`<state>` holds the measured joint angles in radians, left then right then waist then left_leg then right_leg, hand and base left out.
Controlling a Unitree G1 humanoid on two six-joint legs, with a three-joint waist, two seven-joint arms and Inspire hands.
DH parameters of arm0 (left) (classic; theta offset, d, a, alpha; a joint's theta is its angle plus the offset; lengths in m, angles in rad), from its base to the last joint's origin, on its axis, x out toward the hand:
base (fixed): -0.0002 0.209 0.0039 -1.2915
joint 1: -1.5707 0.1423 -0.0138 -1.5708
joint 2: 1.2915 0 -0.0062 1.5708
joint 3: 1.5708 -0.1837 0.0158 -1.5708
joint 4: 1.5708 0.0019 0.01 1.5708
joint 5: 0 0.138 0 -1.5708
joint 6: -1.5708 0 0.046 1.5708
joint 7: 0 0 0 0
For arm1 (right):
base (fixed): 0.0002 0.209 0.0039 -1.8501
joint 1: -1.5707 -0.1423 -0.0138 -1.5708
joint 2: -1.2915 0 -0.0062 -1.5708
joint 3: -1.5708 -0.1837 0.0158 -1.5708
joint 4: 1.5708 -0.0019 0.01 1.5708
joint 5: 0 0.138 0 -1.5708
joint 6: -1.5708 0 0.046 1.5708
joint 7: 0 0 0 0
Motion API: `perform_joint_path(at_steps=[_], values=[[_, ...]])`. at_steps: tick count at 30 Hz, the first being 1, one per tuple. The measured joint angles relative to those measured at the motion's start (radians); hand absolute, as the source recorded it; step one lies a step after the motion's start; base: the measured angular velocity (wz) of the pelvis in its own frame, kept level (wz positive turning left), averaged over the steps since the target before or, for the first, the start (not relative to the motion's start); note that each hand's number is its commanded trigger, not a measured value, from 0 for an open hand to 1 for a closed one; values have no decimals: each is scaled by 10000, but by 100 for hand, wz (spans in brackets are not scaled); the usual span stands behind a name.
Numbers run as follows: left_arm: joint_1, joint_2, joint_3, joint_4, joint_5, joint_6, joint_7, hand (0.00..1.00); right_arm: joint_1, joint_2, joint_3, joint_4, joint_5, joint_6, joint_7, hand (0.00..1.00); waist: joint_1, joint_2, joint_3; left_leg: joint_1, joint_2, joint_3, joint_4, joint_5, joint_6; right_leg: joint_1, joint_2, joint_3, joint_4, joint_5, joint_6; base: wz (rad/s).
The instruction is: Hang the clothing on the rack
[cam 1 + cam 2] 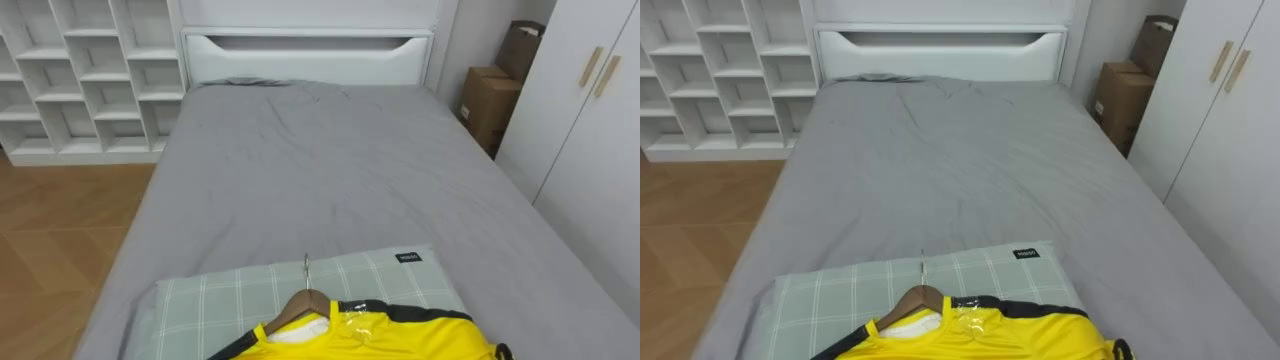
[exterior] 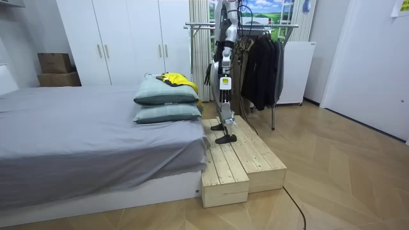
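Yellow shirt [image 1: 385,338] on hanger [image 1: 306,299], lower centre of frame, atop pillow [image 1: 230,292]. We should lift by the hanger's neck, not the cloth. Hands [image 2: 223,83]: both open.

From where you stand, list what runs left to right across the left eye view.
Shelves → bed → boxes → wardrobe. The shirt and pillow lie on the bed, so they are left out.

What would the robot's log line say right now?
stage: not hung yet | yellow shirt: on hanger, lying on pillow | rack: behind robot
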<state>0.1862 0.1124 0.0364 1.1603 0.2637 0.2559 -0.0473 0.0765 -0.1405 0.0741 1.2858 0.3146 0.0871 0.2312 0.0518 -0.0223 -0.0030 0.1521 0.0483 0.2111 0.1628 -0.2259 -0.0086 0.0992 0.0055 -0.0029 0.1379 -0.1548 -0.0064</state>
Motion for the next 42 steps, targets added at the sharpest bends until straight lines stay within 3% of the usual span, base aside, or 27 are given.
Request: perform_joint_path(at_steps=[6,13,30,35,42], values=[[4,3,20,-1,-368,-30,137,0,0,6,14,-16,3,-10,-31,0,20,-1,5,14,8,28,0,-2,-3,-1,7,8,13,0,-1,0],[45,5,28,6,-357,-169,157,0,49,129,-505,-15,199,-67,-90,0,-232,29,22,39,11,63,-10,-19,-5,20,7,20,-3,0,0,-1],[84,3,417,63,-633,-166,195,0,13,148,-552,31,358,3,-76,0,-205,-31,12,56,17,63,-33,-22,-6,25,14,10,-2,-1,0,0],[217,-8,555,81,-1141,-227,454,0,-36,156,-547,297,372,10,-95,0,-178,-45,11,69,23,65,-25,-23,-7,35,17,12,-3,0,0,0],[249,1,804,-188,-830,-328,960,0,9,152,-539,119,331,-60,-243,0,-161,8,6,96,26,74,-28,-28,-10,61,27,24,4,1,-2,0]])
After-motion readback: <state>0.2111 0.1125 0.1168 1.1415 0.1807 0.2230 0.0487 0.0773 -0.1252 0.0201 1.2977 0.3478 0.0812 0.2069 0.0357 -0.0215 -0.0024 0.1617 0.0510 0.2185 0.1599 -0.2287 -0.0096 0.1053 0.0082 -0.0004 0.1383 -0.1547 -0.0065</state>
